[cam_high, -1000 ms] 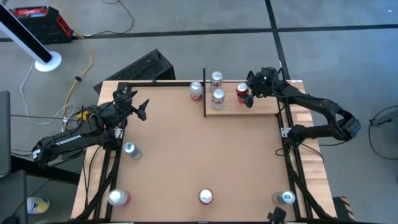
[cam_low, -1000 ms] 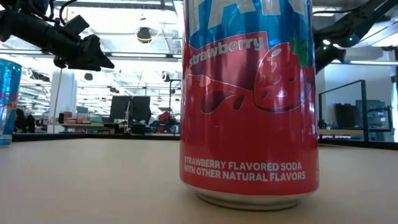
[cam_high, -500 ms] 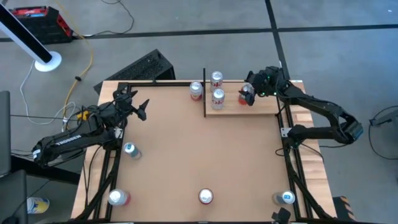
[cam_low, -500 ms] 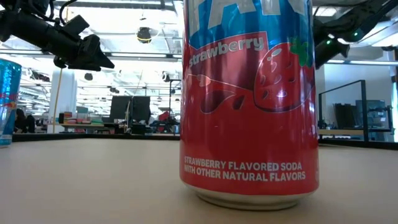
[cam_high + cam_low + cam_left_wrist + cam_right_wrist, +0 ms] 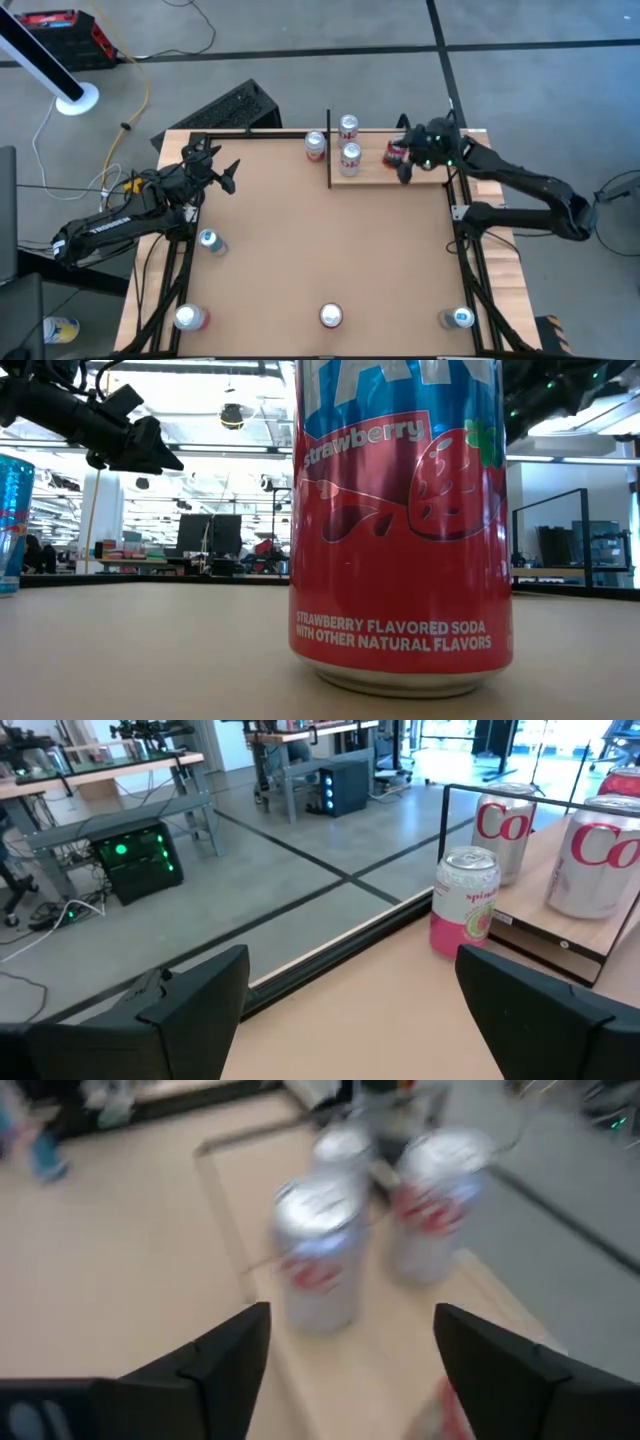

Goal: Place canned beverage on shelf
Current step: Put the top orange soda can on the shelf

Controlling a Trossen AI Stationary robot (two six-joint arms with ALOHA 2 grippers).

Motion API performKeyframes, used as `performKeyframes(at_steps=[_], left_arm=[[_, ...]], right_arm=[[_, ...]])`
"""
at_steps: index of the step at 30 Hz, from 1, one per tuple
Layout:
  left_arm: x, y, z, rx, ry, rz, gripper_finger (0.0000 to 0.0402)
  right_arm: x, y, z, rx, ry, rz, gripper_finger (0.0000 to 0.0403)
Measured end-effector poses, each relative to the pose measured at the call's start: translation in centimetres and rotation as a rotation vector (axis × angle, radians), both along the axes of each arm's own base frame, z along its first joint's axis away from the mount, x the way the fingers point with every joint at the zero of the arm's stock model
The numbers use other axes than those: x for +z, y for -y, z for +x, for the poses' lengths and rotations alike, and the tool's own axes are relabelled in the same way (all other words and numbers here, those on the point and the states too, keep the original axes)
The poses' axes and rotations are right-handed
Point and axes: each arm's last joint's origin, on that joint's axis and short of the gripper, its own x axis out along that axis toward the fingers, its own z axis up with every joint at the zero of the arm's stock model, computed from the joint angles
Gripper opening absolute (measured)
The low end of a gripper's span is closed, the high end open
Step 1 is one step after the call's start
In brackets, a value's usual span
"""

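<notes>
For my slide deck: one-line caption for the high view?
Right pincer open beside red can on the shelf; left pincer waits open.

**Table and shelf, with the cans they carry**

The brown table [image 5: 300,250] carries a small pale wood shelf [image 5: 420,176] at its far edge, toward the right corner. A thin black post [image 5: 329,150] stands at the shelf's left end. On the shelf stand two silver cans [image 5: 349,157], one behind the other near the post, and a red can [image 5: 394,152] farther right. Just left of the post, a pink-labelled can [image 5: 315,145] stands on the table. Well away from the shelf, four more cans stand on the table: a blue-topped can [image 5: 209,240] by the left edge, and three along the near edge, at left [image 5: 187,318], middle [image 5: 331,316] and right [image 5: 460,318].
</notes>
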Motion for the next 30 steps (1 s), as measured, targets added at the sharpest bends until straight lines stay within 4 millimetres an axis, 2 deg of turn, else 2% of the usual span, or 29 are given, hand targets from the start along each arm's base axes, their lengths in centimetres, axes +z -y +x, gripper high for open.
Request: performKeyframes(at_steps=[4,8,12,17,19,25,28,30], left_arm=[[-0.2,0.0,0.0,-0.006,-0.017,-0.015,0.0341],[-0.3,0.1,0.1,-0.027,0.037,-0.066,0.0341],[-0.2,0.2,0.1,-0.082,0.055,-0.072,0.0341],[-0.2,0.2,0.1,-0.106,0.001,-0.033,0.0341],[-0.3,0.2,0.1,-0.102,-0.035,-0.016,0.0341],[-0.6,0.2,0.0,-0.058,-0.117,0.003,0.0341],[-0.7,0.2,0.0,-0.068,-0.062,-0.048,0.0341],[-0.1,0.2,0.1,-0.081,-0.034,0.011,0.0341]], right_arm=[[-0.1,-2.9,1.1,0.084,-0.034,0.021,0.0263],[-0.4,-5.4,2.3,0.132,-0.059,0.016,0.0217],[-1.5,-7.0,3.3,0.131,-0.134,0.028,0.0143],[-3.0,-8.0,3.7,0.118,-0.243,0.121,0.0028],[-3.5,-8.1,3.3,0.09,-0.301,0.169,0.0016],[-4.4,-7.3,2.3,-0.102,-0.385,0.257,0.004],[-4.4,-6.7,2.2,-0.173,-0.38,0.233,0.0028],[-4.3,-6.2,2.1,-0.199,-0.367,0.232,0.0018]])
